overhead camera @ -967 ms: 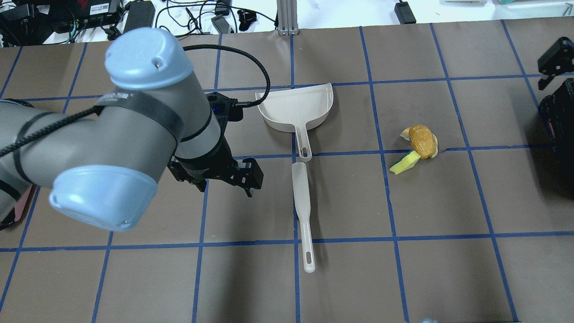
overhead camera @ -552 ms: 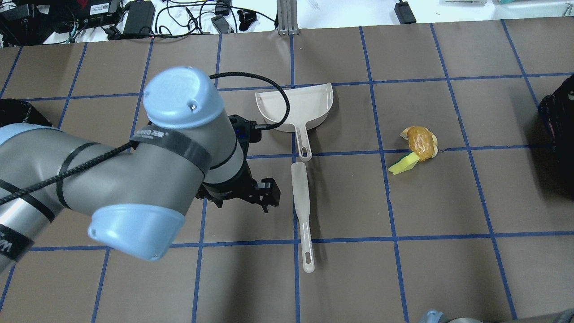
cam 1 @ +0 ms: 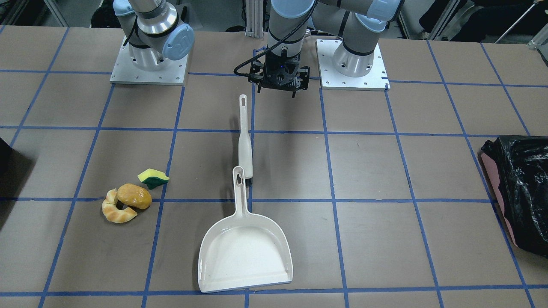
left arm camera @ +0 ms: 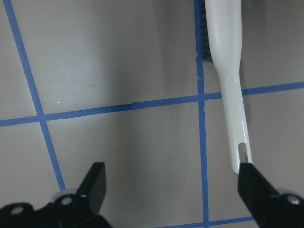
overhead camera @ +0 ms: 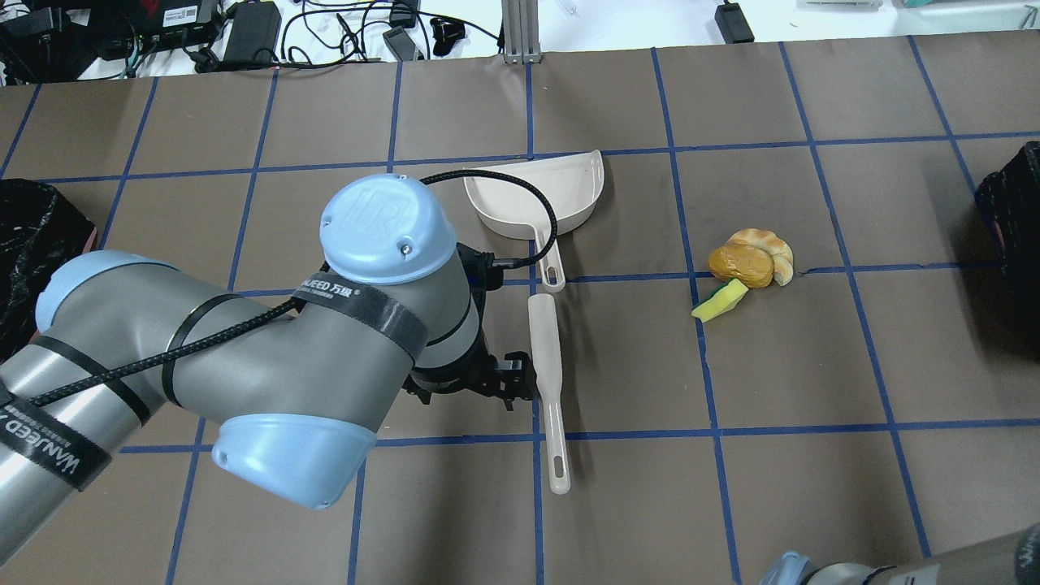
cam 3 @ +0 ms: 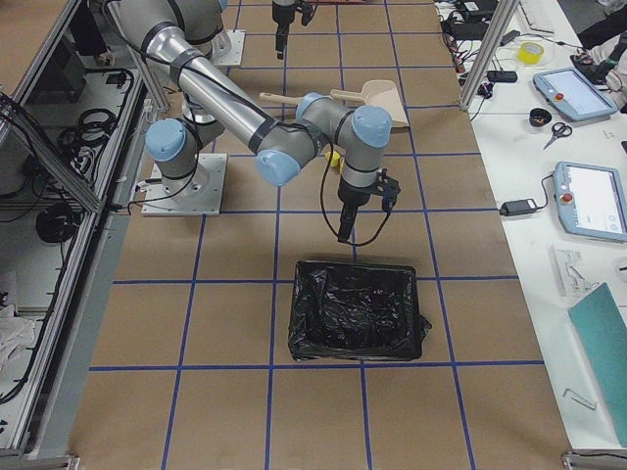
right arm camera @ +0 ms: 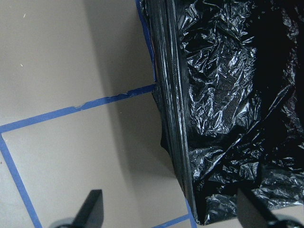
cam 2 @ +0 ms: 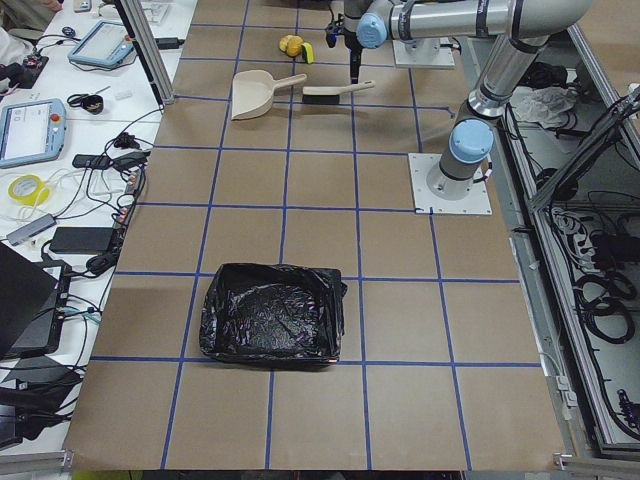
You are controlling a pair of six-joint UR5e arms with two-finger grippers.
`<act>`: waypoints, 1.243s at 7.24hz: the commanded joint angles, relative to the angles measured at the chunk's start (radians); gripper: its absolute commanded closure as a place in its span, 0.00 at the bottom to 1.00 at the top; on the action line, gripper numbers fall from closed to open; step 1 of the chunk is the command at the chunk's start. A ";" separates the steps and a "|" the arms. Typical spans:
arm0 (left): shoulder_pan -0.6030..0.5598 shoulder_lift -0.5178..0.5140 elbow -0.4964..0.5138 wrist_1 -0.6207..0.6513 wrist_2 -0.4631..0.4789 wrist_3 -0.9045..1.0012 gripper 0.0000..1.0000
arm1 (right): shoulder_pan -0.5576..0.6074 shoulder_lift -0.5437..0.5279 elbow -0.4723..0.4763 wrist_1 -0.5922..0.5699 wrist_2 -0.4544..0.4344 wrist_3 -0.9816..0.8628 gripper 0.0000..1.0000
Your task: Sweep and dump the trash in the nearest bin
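Gridded table (overhead camera: 812, 487) holds dustpan (overhead camera: 536, 195), brush (overhead camera: 546, 357), 3 trash items (overhead camera: 739, 266), bin (overhead camera: 1011, 236), pink bin (overhead camera: 32, 244).

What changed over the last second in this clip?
The left gripper, open and empty, travelled right and back toward the robot, ending beside the brush handle. The right gripper left the overhead view's far-right edge. The roll now lies left of the croissant instead of over it, though nothing touches it. Brush and dustpan stayed put; nothing was grasped.

Cream dustpan (cam 1: 246, 252) and brush (cam 1: 245, 147), golden roll (cam 1: 134, 196), yellow-green sponge (cam 1: 153, 178), blue-gridded brown table (cam 1: 385, 171).
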 commanded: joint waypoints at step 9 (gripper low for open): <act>-0.163 -0.102 -0.002 0.066 0.003 -0.214 0.00 | -0.015 0.036 -0.004 -0.074 0.017 -0.081 0.00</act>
